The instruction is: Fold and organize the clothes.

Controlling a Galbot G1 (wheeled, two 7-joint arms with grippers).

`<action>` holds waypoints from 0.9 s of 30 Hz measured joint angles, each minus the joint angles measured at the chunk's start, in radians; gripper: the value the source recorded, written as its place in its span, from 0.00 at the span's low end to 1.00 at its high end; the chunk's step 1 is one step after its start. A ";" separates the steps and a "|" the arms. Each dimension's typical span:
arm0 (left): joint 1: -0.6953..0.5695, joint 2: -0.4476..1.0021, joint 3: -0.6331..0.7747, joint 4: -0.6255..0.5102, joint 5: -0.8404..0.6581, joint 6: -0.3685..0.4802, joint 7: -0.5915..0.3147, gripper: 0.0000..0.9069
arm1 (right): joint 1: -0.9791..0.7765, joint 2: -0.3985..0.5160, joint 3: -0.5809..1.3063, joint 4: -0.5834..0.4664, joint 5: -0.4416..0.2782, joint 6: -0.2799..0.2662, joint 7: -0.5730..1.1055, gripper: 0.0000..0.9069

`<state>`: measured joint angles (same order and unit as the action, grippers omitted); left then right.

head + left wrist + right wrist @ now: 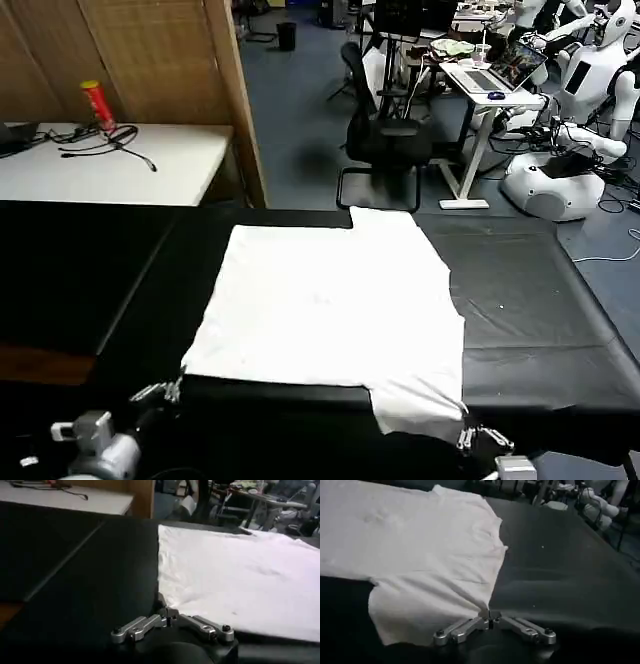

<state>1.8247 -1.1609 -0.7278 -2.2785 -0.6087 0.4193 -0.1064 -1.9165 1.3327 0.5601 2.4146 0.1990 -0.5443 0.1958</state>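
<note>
- The plain white short-sleeved cotton T-shirt [330, 305] lies spread flat across the middle of the head view, blank side up, one sleeve toward the upper centre and the other hanging over the near edge at the lower right.
- Its cloth looks soft and thin, with faint creases; it rests on a matte black padded tabletop [530, 300] with a seam line.
- The left gripper [167, 615], at the lower left of the head view, has its metal fingers closed to a point at the shirt's near corner, apparently pinching the hem.
- The right gripper [490, 617], at the lower right, is likewise closed on the sleeve's edge.
- Risk, as I judge it: both holds are on very little fabric, so a quick lift could let a corner slip free.
- Uneven pulling would drag the shirt askew and bunch it, spoiling the fold line.
- A white side table [150, 160] with a red can [98, 105] sits at the upper left.
</note>
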 joint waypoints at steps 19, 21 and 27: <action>-0.232 -0.095 0.097 0.093 0.069 -0.048 -0.025 0.00 | 0.434 -0.073 -0.010 -0.277 0.179 0.131 -0.071 0.01; -0.258 -0.096 0.109 0.111 0.083 -0.048 -0.029 0.00 | 0.491 -0.079 -0.019 -0.318 0.188 0.132 -0.071 0.01; -0.324 -0.092 0.125 0.168 0.100 -0.053 -0.030 0.00 | 0.622 -0.088 -0.040 -0.426 0.199 0.137 -0.077 0.01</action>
<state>1.5009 -1.2527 -0.6030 -2.1108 -0.5088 0.3667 -0.1365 -1.2946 1.2447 0.5204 1.9888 0.3978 -0.4076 0.1190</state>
